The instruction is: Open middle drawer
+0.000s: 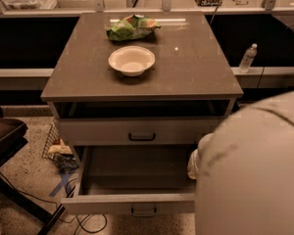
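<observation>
Middle drawer (112,203) sits pulled far out, low in cabinet (88,131). Opening looks done. End effector hides behind arm (255,175) by drawer's right side; grip cannot tell. Next: back arm away, no bump.

A bowl (131,60) sits on the desk (201,67), left of centre, and a chip bag (132,28) lies behind it near the rear edge. Under the desk's top, the top drawer (98,131) sits flush in the front. Below it the middle drawer (108,203) stands pulled out toward me. My gripper (193,164) is at that drawer's right side, over its open inside, with my arm (255,170) rising before it. A water bottle (248,58) stands on a ledge off the desk's right edge. On the floor by the desk's left front corner lies a wire basket (56,146), with cables (83,222) in front of it.
</observation>
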Robot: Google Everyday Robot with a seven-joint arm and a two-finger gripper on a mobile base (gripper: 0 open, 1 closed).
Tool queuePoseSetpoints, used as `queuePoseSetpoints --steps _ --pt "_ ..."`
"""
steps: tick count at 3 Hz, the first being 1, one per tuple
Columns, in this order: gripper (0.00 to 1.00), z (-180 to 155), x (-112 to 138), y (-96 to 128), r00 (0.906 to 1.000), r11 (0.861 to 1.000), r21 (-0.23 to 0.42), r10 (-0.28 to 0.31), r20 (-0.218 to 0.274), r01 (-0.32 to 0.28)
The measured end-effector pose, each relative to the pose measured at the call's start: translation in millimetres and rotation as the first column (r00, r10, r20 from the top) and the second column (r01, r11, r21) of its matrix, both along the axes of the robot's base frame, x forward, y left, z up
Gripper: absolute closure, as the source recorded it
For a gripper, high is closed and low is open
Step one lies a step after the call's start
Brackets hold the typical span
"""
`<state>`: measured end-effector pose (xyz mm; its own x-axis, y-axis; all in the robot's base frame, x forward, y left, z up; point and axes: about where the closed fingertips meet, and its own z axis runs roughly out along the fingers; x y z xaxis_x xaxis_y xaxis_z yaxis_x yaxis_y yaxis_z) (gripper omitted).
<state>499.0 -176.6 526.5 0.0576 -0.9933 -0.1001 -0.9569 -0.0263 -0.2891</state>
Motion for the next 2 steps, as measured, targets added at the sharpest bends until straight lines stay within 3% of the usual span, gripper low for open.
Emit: queuePoseSetpoints --steps 2 --pt "1.0 -82 22 -18 0.9973 1.0 -0.005 -0.006 -0.073 0.006"
